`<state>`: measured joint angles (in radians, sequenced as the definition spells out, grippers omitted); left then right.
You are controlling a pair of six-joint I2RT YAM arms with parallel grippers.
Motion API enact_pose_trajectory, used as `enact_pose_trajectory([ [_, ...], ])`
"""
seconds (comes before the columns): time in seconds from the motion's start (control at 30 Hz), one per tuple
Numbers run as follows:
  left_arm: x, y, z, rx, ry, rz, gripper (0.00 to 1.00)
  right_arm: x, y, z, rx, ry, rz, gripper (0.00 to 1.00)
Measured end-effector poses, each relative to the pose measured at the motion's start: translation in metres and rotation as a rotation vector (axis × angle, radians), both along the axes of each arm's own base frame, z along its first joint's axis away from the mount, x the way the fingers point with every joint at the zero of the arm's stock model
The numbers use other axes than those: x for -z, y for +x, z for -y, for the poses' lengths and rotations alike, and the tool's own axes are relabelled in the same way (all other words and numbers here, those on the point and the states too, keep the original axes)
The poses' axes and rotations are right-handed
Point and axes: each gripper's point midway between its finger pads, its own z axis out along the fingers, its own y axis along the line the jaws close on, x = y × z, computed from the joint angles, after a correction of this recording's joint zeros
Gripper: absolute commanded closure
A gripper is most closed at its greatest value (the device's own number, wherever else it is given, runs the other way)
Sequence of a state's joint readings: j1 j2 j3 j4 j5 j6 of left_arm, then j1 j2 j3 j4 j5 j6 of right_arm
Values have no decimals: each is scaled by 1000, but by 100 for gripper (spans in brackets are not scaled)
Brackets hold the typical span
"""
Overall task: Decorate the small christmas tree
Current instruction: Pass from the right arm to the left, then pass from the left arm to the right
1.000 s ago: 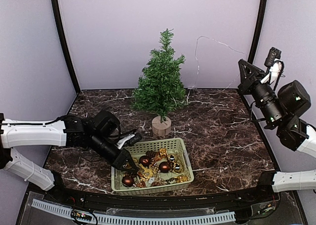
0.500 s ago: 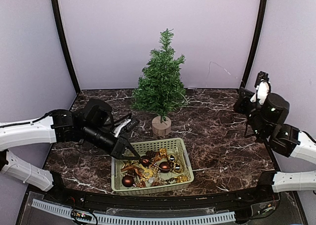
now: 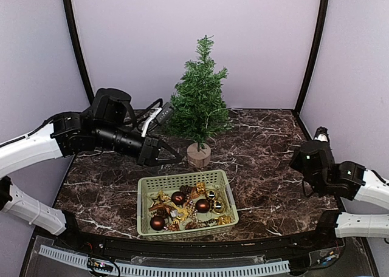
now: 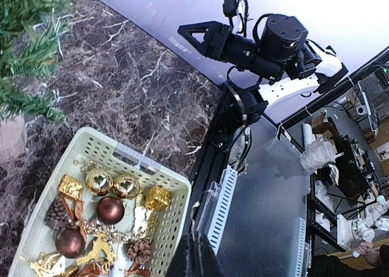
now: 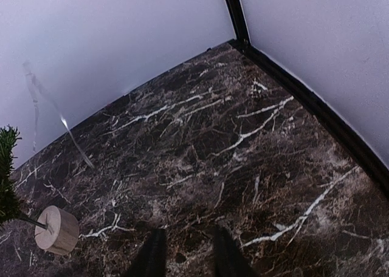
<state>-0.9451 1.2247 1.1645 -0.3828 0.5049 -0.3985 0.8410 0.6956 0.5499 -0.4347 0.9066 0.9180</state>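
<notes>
Green, bristly small christmas tree (image 3: 197,104) upright at bench (image 3: 273,167) rear, stump (image 3: 199,156) just behind basket (image 3: 176,178); left claw (image 3: 176,158) pressed together near stump. Left wrist: ornaments (image 4: 109,209) in basket, tree at left edge. Right wrist: right claw (image 5: 187,231) slightly spread, empty. Tree likely light, tippy, branches springy; grip trunk or stump.

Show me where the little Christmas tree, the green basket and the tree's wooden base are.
small christmas tree (image 3: 197,104), top view, middle branches.
basket (image 3: 188,231), top view, near wall.
wooden base (image 5: 56,231), right wrist view, middle of stump.
</notes>
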Motion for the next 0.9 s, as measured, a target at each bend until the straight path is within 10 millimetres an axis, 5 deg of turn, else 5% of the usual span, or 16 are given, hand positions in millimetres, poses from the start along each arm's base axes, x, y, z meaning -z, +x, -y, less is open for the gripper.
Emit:
enact_pose_trajectory([
  [0.07, -8, 2, 2, 9, -14, 25, 98, 6, -4, 2, -1, 8, -40, 23],
  [0.13, -15, 5, 4, 15, -27, 51, 98, 4, -9, 2, -17, 21, -65, 13],
  [0.47, -30, 11, 9, 50, -52, 133, 98, -83, -39, -29, -371, 261, 122, 6],
  [0.63, -40, 12, 14, 72, -71, 156, 98, -125, -53, -81, -695, 259, 213, 11],
  [0.83, -58, 12, 22, 115, -113, 187, 98, -176, -50, -168, -1037, 153, 224, 15],
  [0.9, -63, 12, 26, 128, -121, 197, 98, -180, -51, -197, -1134, 109, 215, 14],
])
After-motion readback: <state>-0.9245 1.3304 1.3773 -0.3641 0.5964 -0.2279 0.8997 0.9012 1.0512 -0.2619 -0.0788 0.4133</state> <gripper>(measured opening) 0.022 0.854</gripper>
